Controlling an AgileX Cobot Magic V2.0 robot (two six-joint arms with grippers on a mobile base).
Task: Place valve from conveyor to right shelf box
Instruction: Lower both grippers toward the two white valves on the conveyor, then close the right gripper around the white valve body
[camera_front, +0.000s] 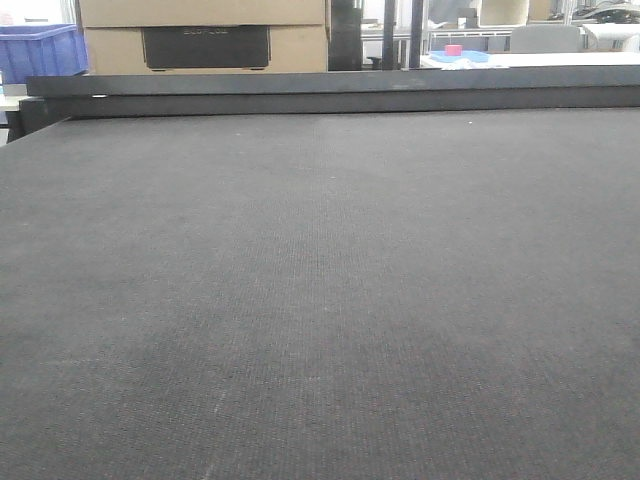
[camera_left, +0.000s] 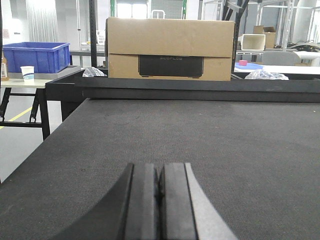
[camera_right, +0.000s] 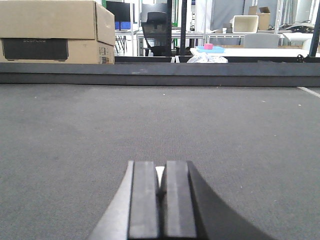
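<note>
The only lettering that can be read is a brand name, ECOFLOW. It is in faint grey capitals along the top of the black panel (camera_left: 170, 66) set into the front of the cardboard box (camera_left: 170, 35), which stands beyond the conveyor (camera_left: 200, 130). The left wrist view shows it at upper centre. The right wrist view shows it dimmer at upper left, and in the front view, at the top, it is too blurred to make out. The printed label (camera_right: 105, 49) on the box's side and the small notice (camera_left: 5, 34) at the far left are too small to read.
</note>
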